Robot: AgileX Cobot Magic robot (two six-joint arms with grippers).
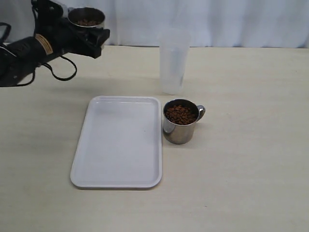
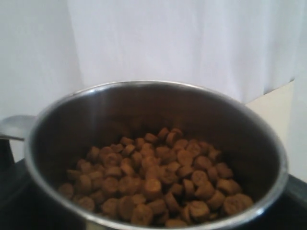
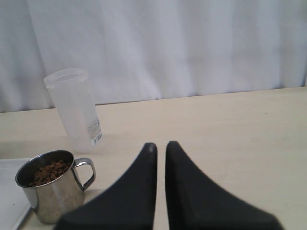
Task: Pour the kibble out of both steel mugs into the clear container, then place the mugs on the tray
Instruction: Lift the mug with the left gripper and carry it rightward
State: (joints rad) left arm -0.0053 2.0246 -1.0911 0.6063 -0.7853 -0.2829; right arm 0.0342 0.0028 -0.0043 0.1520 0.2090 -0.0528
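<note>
Gripping one shiny steel mug (image 1: 86,18) upright so no brown kibble (image 2: 153,177) spills, your left gripper (image 1: 89,31) hangs between eleven and twelve o'clock of the flat white tray (image 1: 120,145), the tall clear container (image 1: 173,63) at one o'clock, your right gripper (image 3: 160,153) clenched empty.

High exterior, low right wrist, shared container (image 1: 174,63)

The steel mug (image 1: 178,134) beside the tray (image 1: 118,145) shines mirror-bright; tray is smooth white plastic, container (image 1: 173,67) cloudy plastic, tabletop (image 1: 251,174) matt
</note>
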